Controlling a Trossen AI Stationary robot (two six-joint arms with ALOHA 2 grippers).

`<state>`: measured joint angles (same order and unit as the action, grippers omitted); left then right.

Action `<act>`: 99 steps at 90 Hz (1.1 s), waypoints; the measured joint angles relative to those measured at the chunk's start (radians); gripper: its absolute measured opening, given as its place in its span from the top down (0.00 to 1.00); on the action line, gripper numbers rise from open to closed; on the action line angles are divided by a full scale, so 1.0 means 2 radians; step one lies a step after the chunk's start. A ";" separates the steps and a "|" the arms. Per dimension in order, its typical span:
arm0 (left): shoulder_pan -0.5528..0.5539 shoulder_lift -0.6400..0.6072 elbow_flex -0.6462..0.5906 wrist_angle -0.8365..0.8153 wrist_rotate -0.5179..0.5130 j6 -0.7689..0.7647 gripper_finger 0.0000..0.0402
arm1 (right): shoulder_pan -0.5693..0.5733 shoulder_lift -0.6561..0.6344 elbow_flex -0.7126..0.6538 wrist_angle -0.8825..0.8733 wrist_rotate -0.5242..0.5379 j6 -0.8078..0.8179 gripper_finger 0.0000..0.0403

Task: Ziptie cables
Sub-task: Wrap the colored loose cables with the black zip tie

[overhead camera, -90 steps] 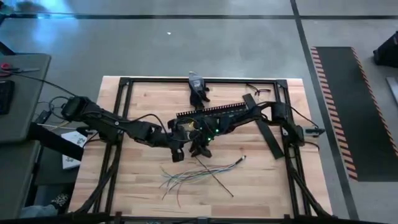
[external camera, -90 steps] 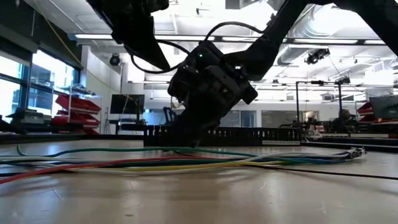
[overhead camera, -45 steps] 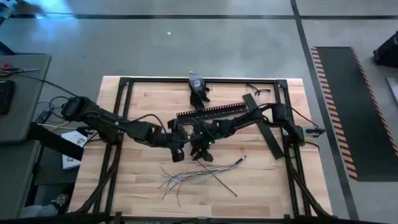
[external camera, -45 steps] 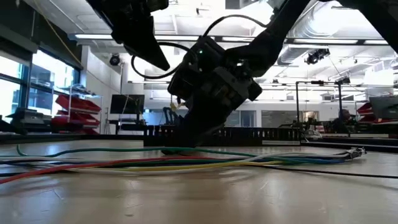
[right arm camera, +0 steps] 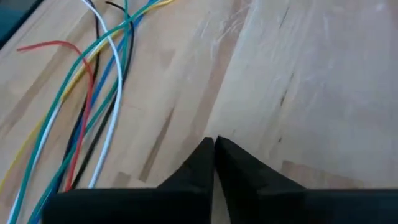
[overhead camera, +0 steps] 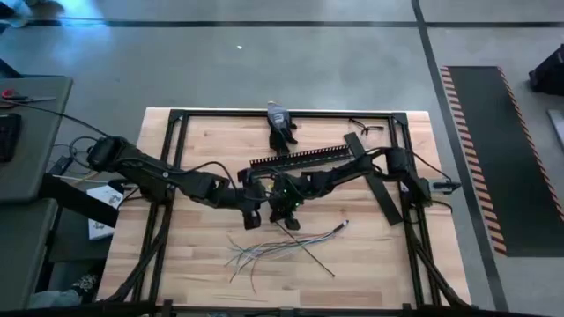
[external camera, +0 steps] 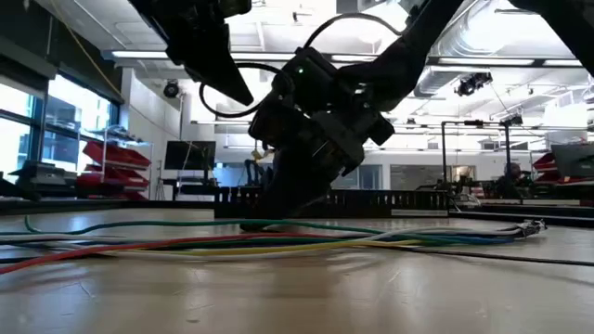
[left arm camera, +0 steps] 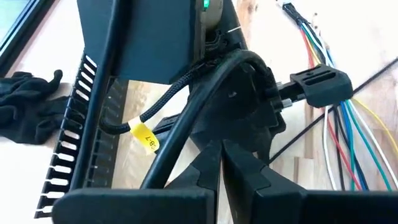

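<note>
Overhead, both arms meet at mid-bench: the left gripper (overhead camera: 250, 217) beside the right gripper (overhead camera: 286, 217), with the cables (overhead camera: 282, 246) fanned loose on the bench (overhead camera: 370, 264) just nearer the front edge, touched by neither. That view shows the black comb-edged duct (overhead camera: 304, 157) behind the arms and a dark glove (overhead camera: 282, 134) near the far rail. The low view shows the strands' colours stacked: green, red, yellow, white. The right wrist view shows its fingers (right arm camera: 200, 163) pressed together, holding nothing, over bare wood beside the strands. The left wrist view shows its own fingers (left arm camera: 208, 169) likewise clenched and empty, and a yellow tag (left arm camera: 144, 135) on a sleeved cord, its print partly readable.
</note>
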<state>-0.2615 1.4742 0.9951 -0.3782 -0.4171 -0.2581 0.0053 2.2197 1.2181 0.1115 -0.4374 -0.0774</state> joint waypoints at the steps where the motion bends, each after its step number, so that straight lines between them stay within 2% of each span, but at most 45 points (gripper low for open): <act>1: 0.000 0.000 0.000 0.000 0.000 0.000 1.00 | 0.000 0.000 0.000 0.000 0.002 0.001 0.99; 16: 0.000 0.000 0.000 0.000 0.000 0.003 1.00 | -0.001 -0.025 -0.003 0.003 0.032 0.023 1.00; 33: -0.005 0.000 0.000 -0.009 -0.015 0.002 1.00 | -0.011 -0.054 -0.008 -0.011 0.138 0.014 1.00; 53: -0.026 0.000 -0.002 -0.009 -0.042 -0.010 1.00 | -0.029 -0.101 -0.078 0.011 0.199 0.038 1.00; 62: -0.035 0.000 -0.026 0.031 -0.043 -0.008 1.00 | -0.039 -0.141 -0.126 0.031 0.221 0.054 1.00; 70: -0.043 0.000 -0.060 0.106 -0.040 0.007 1.00 | -0.043 -0.176 -0.166 0.050 0.227 0.075 1.00; 82: -0.045 0.015 -0.103 0.212 0.009 0.030 1.00 | -0.040 -0.198 -0.209 0.069 0.226 0.096 1.00; 99: -0.046 0.072 -0.095 0.276 0.049 0.070 1.00 | -0.024 -0.198 -0.226 0.094 0.234 0.106 1.00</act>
<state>-0.3535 1.6179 0.8046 0.1735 -0.3192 -0.1189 -0.0422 1.8233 0.7661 0.3005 0.0315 0.1340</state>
